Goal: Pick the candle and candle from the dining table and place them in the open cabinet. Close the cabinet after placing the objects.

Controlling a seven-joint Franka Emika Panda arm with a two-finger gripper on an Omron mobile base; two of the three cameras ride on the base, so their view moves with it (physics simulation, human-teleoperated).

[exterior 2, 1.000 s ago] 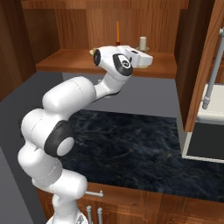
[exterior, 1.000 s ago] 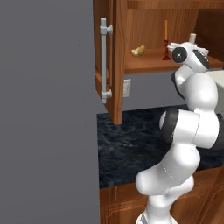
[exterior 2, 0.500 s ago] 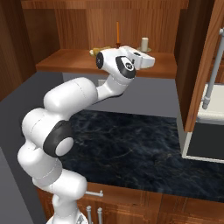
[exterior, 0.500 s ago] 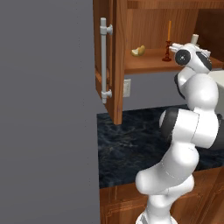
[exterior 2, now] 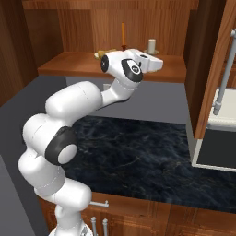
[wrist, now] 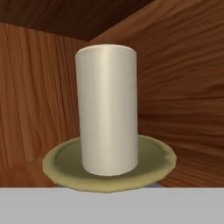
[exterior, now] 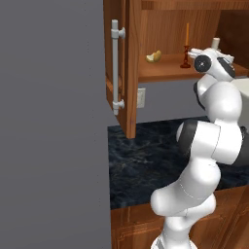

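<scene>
Reddish-brown wood grain lines the cabinet (exterior 2: 69, 27), whose doors stand open above a black, white-veined stone counter (exterior 2: 138, 152). On its shelf the cream-white candle (wrist: 107, 109), a smooth stubby cylinder, stands upright with its long axis vertical on a shallow olive dish (wrist: 157, 159), near the right inner wall. Left of it, the thin orange taper (exterior: 186, 34) stands upright in a dark red holder. A yellow fruit (exterior: 154, 57) lies further left. The gripper (exterior 2: 154, 63) sits at the shelf's front edge facing the cream candle, jaws open and empty.
</scene>
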